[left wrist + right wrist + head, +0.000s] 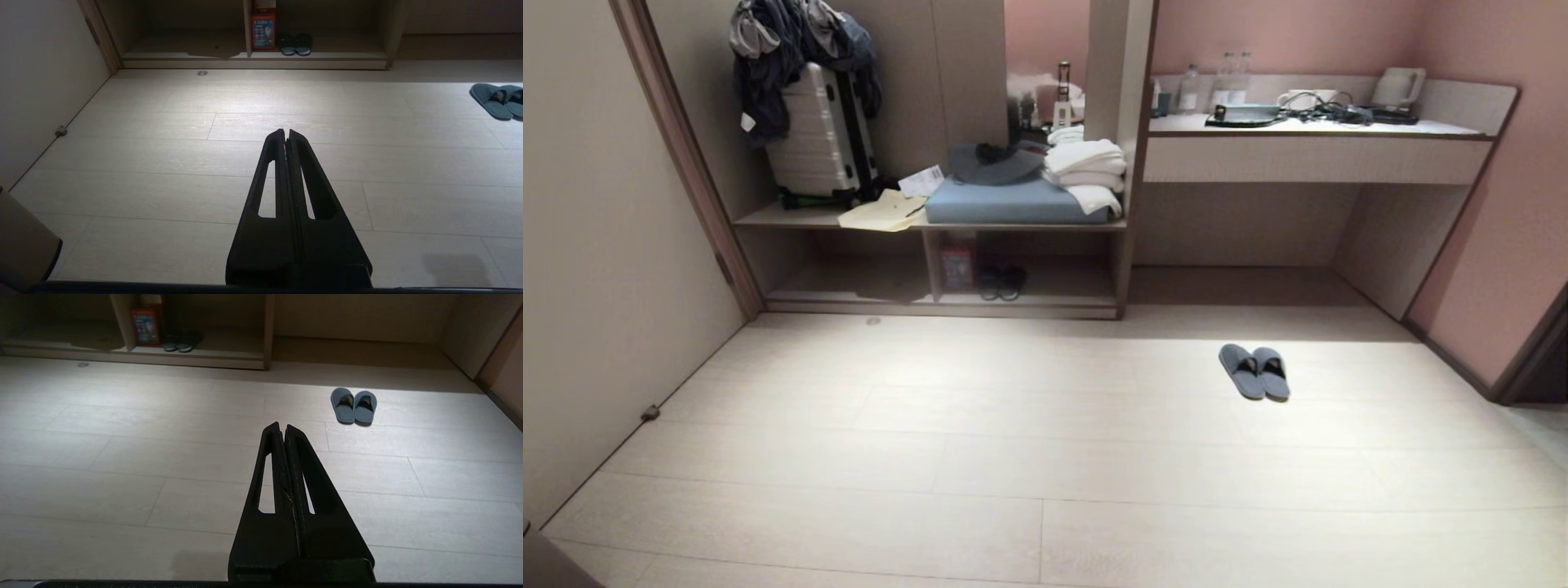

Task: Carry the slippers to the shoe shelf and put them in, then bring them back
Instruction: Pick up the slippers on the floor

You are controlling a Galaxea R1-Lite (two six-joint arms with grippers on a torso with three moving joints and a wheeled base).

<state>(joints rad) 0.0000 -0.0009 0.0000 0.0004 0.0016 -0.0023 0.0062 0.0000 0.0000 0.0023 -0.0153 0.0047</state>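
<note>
The grey-blue slippers (pixel 1254 371) lie side by side on the pale wood floor, right of centre, in front of the desk recess; they also show in the right wrist view (pixel 354 406) and at the edge of the left wrist view (pixel 497 101). The shoe shelf (pixel 1045 294) is the low cubby of the beige unit at the back left. My left gripper (pixel 286 131) is shut and empty, held above bare floor. Likewise shut and empty, my right gripper (pixel 282 425) hangs well short of the slippers. Neither arm shows in the head view.
A darker pair of slippers (pixel 1002 283) and a red box (pixel 956 263) sit inside the cubby. Above it are a suitcase (pixel 821 135), a blue cushion (pixel 1005 202) and folded towels (pixel 1086 171). The desk counter (pixel 1315 126) carries bottles and a kettle. A wall (pixel 596 269) bounds the left.
</note>
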